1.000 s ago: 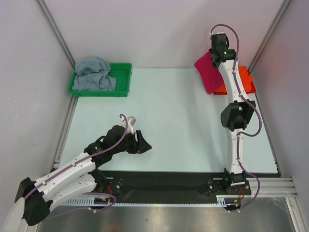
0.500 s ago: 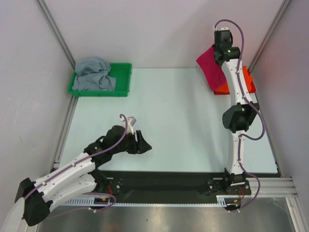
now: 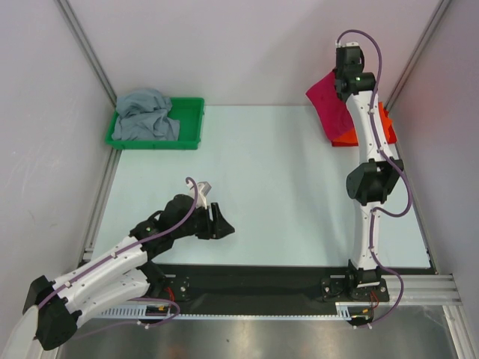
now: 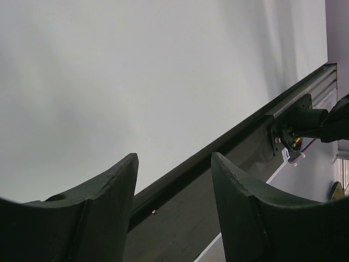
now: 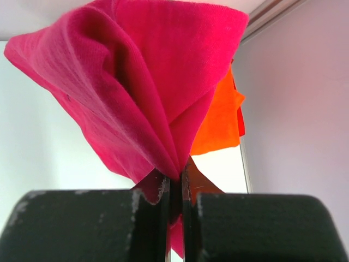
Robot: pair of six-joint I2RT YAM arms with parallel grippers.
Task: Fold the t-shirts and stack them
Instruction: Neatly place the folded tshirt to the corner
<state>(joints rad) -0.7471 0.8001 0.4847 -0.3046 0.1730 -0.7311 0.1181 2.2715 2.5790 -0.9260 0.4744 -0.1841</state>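
Far off to the left pincer's (image 4: 173, 158) left, the grey t-shirt (image 3: 146, 116) lies bunched in the green tray (image 3: 193, 140). The left pincer hangs low over the counter (image 3: 262, 164), fingers wide apart, gripping nothing. The right pincer (image 5: 175, 188) is clamped on a fold of the crimson-pink t-shirt (image 5: 142, 82). The orange t-shirt (image 5: 218, 125) lies just beyond it.

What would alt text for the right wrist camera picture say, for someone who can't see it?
The right gripper is pinched shut on a bunched fold of the crimson-pink t-shirt, which fills most of the view. The orange t-shirt peeks out behind it on the right, with the pale table at left.
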